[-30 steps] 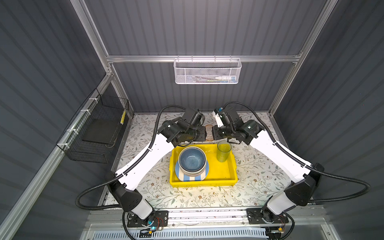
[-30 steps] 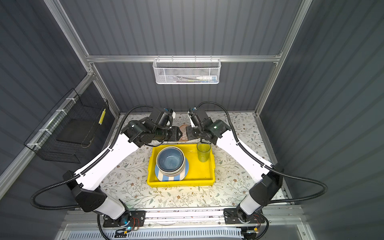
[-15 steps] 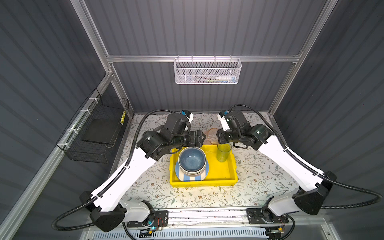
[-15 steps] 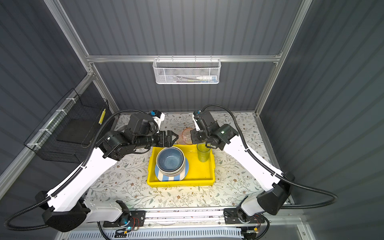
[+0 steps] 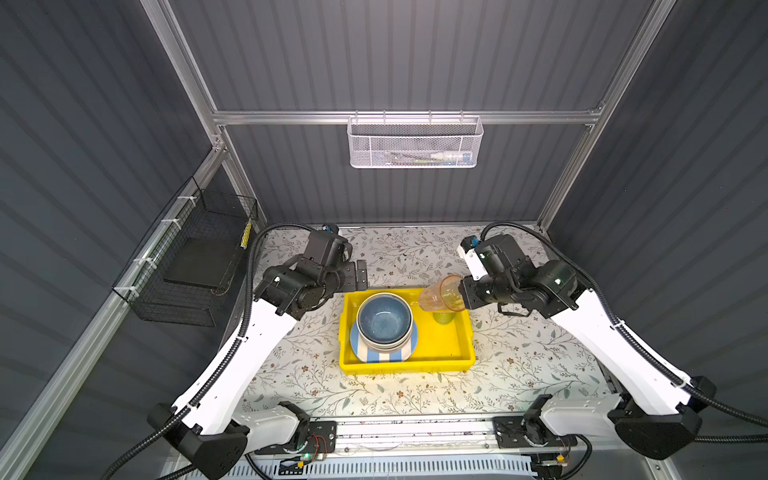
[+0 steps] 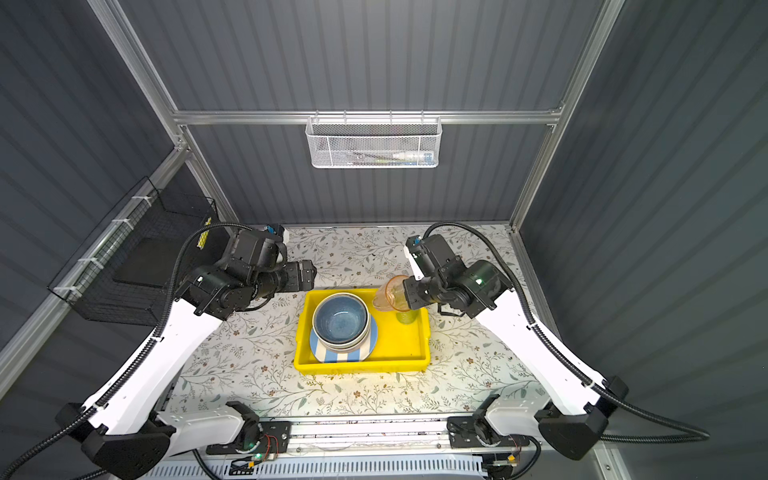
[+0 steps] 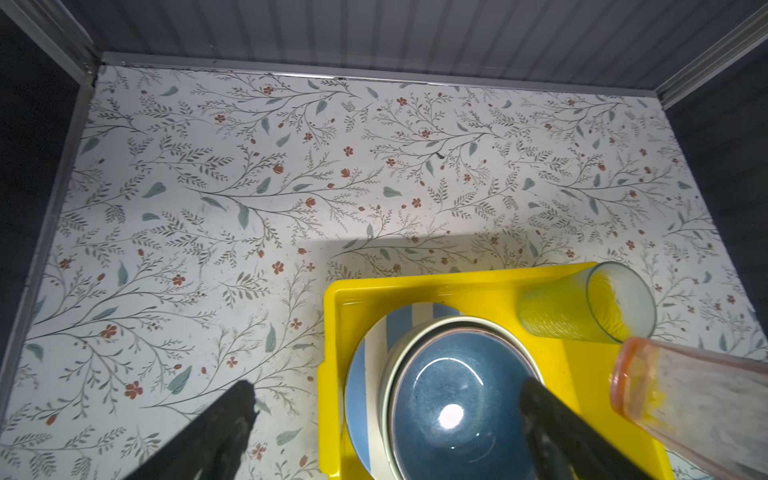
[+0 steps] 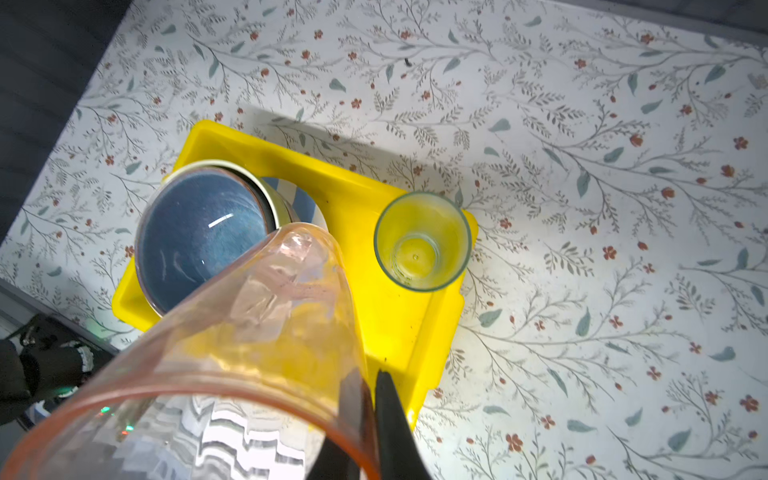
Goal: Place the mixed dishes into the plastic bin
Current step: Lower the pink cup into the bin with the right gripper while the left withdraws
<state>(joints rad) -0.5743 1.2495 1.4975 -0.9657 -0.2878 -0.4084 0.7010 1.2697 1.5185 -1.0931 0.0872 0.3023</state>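
Right wrist view: right gripper (image 8: 368, 395) pinches rim of tilted orange tumbler (image 8: 257, 316) over yellow bin (image 8: 399, 324); left gripper (image 7: 386, 386) spread, empty. Rim pinch may slip, knocking over green tumbler (image 8: 422, 241).

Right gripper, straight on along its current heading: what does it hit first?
Likely the green tumbler: the right gripper is moving right and toward the robot's side over the yellow bin with the pink tumbler it grips, away from the blue bowl. Height is unclear, so it may pass just above.

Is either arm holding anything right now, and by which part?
The right gripper pinches the orange tumbler by the wall at its open rim. The left gripper is open and holds nothing.
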